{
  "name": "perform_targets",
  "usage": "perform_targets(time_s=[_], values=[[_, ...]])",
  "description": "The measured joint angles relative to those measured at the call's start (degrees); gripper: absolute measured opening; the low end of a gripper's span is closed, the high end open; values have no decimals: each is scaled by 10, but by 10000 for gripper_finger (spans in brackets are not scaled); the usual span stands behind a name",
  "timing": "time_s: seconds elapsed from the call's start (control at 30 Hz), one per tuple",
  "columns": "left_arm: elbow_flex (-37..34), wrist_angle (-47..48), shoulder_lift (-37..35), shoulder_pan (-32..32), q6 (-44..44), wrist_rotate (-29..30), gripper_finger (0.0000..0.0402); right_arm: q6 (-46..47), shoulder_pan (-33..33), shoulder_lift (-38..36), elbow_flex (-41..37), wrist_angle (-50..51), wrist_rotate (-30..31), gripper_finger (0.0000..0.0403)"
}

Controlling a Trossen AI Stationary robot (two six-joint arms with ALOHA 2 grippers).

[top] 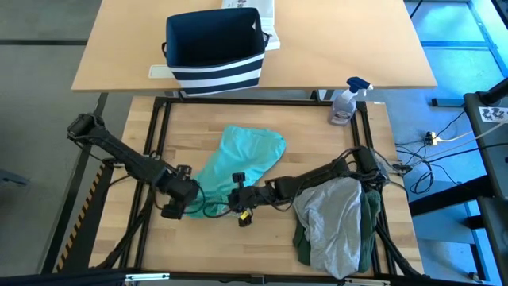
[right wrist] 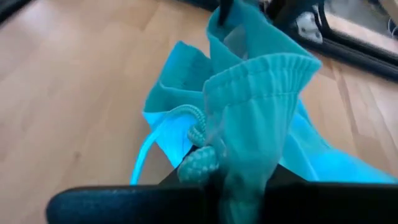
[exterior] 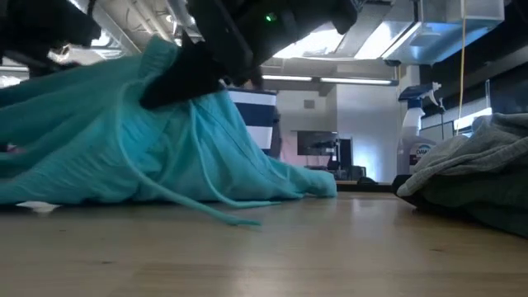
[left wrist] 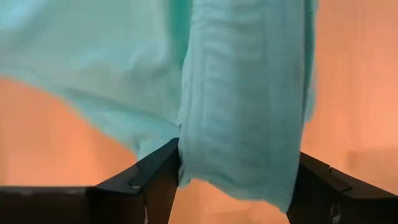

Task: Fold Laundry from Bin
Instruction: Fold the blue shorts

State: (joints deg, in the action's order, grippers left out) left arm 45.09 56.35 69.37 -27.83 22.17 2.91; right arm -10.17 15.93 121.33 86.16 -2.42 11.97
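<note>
The teal garment (top: pixel 238 159) lies spread near the middle of the tabletop (top: pixel 198 119), its near end bunched where both grippers meet it. The right gripper (top: pixel 236 199) has its jaws pinched tight on the elastic waistband, with a drawstring (right wrist: pixel 149 152) dangling beside its fingers; that hem is lifted off the wood, probably so the cloth can be drawn flat or turned for a fold. The left gripper (top: pixel 178 202) sits at the garment's left near corner with jaws standing wide; a fold of teal cloth hangs between its fingers (left wrist: pixel 146 180) but they are not pressing on it, so it looks to be either releasing or about to take a new hold. Two holds on the same end would let the arms stretch the waistband straight. The bin (top: pixel 213 49) stands on the farther table, well apart from the work. A pile of grey (top: pixel 333 218) and dark green (top: pixel 371 210) clothes rests at the tabletop's near right corner, kept clear of the folding area. A spray bottle (top: pixel 347 99) stands at the far right edge.
</note>
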Motion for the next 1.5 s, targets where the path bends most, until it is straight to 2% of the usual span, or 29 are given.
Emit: perform_targets(time_s=[0.13,0.27,0.63,0.8,0.93,1.1,1.37,1.5], values=[[7,18,-59,-24,55,73,234,2,0,-17,-1,34,-1,25],[7,18,-95,-46,79,95,235,12,2,-39,-1,62,-10,25],[-5,-5,-70,-101,130,157,234,43,2,-55,-1,137,-23,25],[-5,-51,-67,-115,137,141,244,48,-3,-55,-1,151,-28,25],[-5,-71,-67,-130,137,117,265,54,-10,-55,-1,164,-36,25],[-4,-117,-59,-144,113,126,312,55,-17,-55,-1,161,-47,25],[-4,-189,36,-146,98,158,391,70,-30,-55,-1,160,-66,25],[-4,-206,79,-147,132,197,396,70,-30,-55,-1,161,-71,25]])
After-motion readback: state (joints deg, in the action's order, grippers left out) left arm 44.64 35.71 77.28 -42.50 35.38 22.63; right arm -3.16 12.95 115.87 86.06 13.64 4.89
